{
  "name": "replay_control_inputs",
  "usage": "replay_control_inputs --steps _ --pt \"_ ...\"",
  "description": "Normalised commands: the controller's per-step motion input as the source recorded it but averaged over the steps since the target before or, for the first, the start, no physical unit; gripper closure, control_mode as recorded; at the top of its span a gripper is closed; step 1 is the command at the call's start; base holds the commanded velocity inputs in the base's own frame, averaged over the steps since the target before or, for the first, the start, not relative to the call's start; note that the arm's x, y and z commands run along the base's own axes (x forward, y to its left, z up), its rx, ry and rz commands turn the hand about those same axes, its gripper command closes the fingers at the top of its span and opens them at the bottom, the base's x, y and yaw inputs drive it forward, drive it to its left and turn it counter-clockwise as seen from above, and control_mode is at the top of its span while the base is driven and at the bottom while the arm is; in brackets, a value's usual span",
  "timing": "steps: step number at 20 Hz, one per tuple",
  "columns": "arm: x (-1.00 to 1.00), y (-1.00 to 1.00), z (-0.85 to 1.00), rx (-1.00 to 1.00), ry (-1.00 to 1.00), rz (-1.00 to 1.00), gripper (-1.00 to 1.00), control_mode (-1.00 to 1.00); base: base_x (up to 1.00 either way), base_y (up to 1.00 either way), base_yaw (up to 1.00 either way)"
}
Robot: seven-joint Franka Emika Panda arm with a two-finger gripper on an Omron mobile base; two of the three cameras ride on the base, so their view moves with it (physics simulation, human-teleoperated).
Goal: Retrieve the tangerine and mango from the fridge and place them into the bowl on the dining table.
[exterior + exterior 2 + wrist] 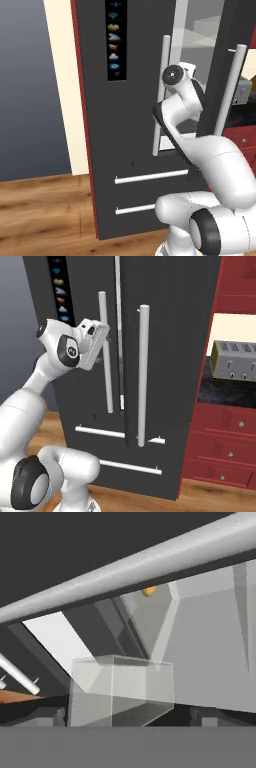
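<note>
Dark grey fridge (130, 125) straight ahead of the jaws, right door ajar, pale interior showing through the gap. Icon strip (115, 37) on the fridge front, well left of the jaws and above them. Pale bar handle (161, 95) of the left door just at the gripper (102, 338); in hand view the same bar (130, 569) crosses right in front of the jaws on a slant. Jaws spread wide, nothing between them, contact with bar cannot tell. Beyond the bar, past the jaws: translucent shelf box (120, 687) and pale inner walls of the fridge; small orange fruit (148, 591) far back behind the bar, tangerine or mango cannot tell. Second bar handle (143, 373) right of the jaws, on the other door. Two drawer pulls (150, 176) below the jaws. Further right, red cabinets (225, 446) and grey toaster (234, 360) on a black counter, well apart from the jaws.
</note>
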Motion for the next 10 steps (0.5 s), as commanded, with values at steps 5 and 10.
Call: replay_control_inputs --steps 5,10 --pt "0.66 -0.52 0.0 -0.01 0.09 -0.09 -1.0 -1.0 0.0 0.0 0.0" --pt "0.43 -0.74 -0.01 0.0 0.01 -0.1 -1.0 -1.0 0.0 0.0 0.0"
